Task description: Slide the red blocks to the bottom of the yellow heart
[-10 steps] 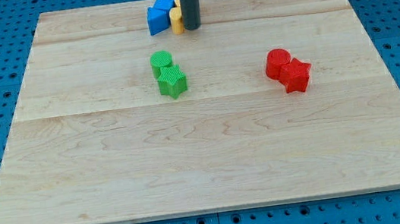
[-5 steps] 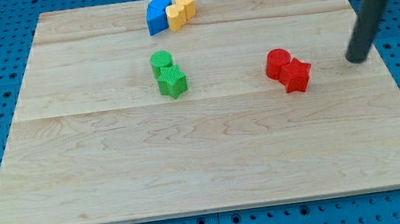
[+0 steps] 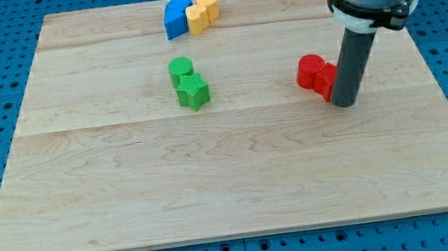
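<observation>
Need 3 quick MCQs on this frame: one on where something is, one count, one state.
1. Where is my tip?
A. beside the green blocks
B. at the red blocks' right side in the view
C. at the view's top edge

2. How many green blocks are on the board?
A. one
B. two
C. three

3. How do the yellow heart and the blue block stand?
A. side by side, close together
B. stacked
C. at opposite ends of the board

Key: 1 B, the rod comes down at the right of the red cylinder, partly hiding the other red block. 2 B, a green cylinder and a green star. 3 A, they sit together near the view's top.
</observation>
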Controlling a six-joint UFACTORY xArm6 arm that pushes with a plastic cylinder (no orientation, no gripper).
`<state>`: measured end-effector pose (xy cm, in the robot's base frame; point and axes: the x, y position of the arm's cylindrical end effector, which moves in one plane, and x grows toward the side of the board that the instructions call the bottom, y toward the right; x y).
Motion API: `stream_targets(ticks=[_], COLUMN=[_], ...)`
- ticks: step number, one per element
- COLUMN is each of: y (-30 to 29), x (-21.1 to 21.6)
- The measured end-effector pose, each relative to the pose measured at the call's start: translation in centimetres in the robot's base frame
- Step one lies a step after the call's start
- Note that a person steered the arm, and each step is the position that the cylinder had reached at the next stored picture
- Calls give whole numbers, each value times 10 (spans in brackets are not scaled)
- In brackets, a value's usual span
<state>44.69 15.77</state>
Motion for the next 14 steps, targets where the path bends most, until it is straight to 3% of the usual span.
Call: stream_targets(ticks=[2,5,8,9,10,14], y=[-4,-68,-66,-37,-10,-21], x=[-49,-99,-84,-73,-76,-121])
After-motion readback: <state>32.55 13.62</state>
